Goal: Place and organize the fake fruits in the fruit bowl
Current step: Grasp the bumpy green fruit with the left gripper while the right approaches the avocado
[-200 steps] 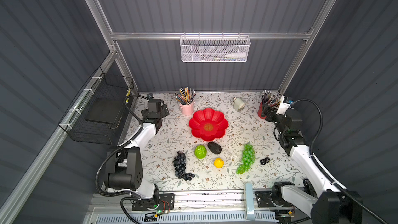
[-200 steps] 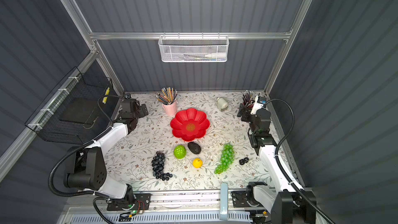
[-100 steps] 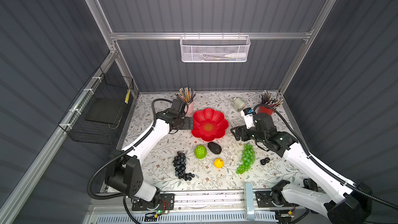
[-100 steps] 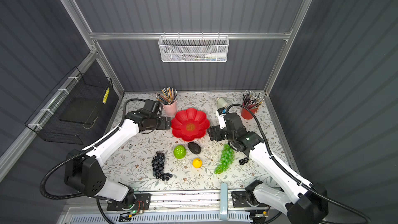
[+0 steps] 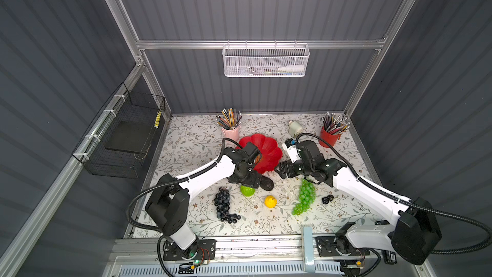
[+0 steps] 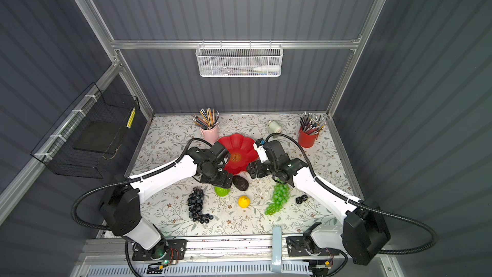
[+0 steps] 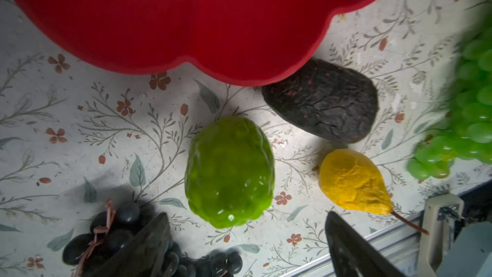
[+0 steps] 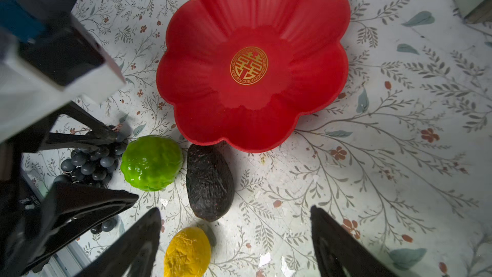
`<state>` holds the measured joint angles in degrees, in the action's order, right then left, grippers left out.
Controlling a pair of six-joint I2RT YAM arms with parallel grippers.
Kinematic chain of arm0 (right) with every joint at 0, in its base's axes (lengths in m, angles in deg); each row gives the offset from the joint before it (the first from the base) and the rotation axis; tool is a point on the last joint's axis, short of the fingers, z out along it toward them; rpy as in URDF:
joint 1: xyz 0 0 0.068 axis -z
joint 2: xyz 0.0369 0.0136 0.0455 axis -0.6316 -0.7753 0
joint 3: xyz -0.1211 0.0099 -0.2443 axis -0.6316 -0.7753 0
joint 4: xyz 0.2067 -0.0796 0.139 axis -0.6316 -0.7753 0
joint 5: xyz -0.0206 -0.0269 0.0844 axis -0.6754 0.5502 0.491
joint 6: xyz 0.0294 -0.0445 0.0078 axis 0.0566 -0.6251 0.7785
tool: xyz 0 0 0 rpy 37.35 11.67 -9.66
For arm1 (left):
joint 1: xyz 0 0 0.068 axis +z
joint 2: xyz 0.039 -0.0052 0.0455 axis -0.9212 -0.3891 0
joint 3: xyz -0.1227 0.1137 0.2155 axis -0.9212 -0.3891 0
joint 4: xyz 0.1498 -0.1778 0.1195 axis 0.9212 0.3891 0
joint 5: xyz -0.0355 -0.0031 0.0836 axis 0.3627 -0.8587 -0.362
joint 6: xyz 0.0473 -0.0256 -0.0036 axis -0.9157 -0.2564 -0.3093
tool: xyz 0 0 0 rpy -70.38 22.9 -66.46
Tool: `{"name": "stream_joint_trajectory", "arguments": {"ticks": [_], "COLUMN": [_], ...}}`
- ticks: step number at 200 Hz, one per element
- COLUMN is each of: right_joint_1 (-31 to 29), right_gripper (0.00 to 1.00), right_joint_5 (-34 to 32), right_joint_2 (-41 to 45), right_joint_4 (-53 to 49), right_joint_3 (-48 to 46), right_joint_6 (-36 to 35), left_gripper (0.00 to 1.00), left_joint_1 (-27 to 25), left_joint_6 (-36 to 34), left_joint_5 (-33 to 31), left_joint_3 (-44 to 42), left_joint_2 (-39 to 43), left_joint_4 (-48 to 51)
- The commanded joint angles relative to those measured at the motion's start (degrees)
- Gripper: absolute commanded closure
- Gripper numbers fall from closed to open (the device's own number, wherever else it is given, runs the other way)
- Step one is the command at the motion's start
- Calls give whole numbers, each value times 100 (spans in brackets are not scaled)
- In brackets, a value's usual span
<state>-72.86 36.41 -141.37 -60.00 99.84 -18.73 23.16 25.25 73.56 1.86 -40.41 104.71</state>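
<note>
The left gripper [image 7: 245, 217] has its two fingers spread wide, and it holds nothing. It hangs low over the ridged bright green ball [image 7: 229, 171], which sits on the table between the two fingers in the left wrist view. I cannot tell if the fingers touch it.

The right gripper [image 8: 235, 210] is wide open too, and nothing is in it. It hangs over the flowery table [image 5: 191, 142], just beside the near edge of the fruit bowl [image 8: 306, 22].

The red bowl is shaped like a flower and has a gold mark in its middle. The black bumpy oval [image 8: 210, 182] lies right against the bowl's edge, next to the green ball. The small yellow fruit [image 7: 348, 179] lies near them, a bit closer to the front of the table.

The dark purple grape bunch [image 5: 223, 205] lies on the left side of the green ball in both top views. The green grape bunch [image 5: 306, 197] lies on the right, by the right arm. All five fruits lie on the table, outside the bowl.

A pink cup of pencils [image 5: 231, 133] stands just behind the bowl. A red pencil cup [image 5: 328, 138] stands in the far right corner.
</note>
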Motion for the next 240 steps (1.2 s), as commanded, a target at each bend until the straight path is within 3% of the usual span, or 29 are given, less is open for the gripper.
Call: {"name": "stream_joint_trajectory", "arguments": {"ticks": [1, 111, 163, 197, 240], "right_joint_1": [-8, -13, -14, -8, -16], "right_gripper": [12, 12, 12, 13, 16], "right_joint_5": [78, 151, 155, 190, 275], "right_joint_2": [32, 43, 37, 44, 54], "right_joint_4": [199, 487, 557, 588, 393], "right_joint_3": [-42, -284, -320, -312, -277], "right_joint_6": [26, 171, 258, 285, 116], "left_gripper": [12, 22, 34, 47, 48], "left_joint_1": [-18, -17, -18, -9, 38], "left_joint_6": [71, 170, 202, 187, 144], "left_joint_5": [-98, 184, 239, 242, 333], "left_joint_3": [202, -414, -616, -669, -443], "left_joint_2": [-349, -601, -613, -390, 297], "left_joint_4": [288, -447, -650, -587, -36]}}
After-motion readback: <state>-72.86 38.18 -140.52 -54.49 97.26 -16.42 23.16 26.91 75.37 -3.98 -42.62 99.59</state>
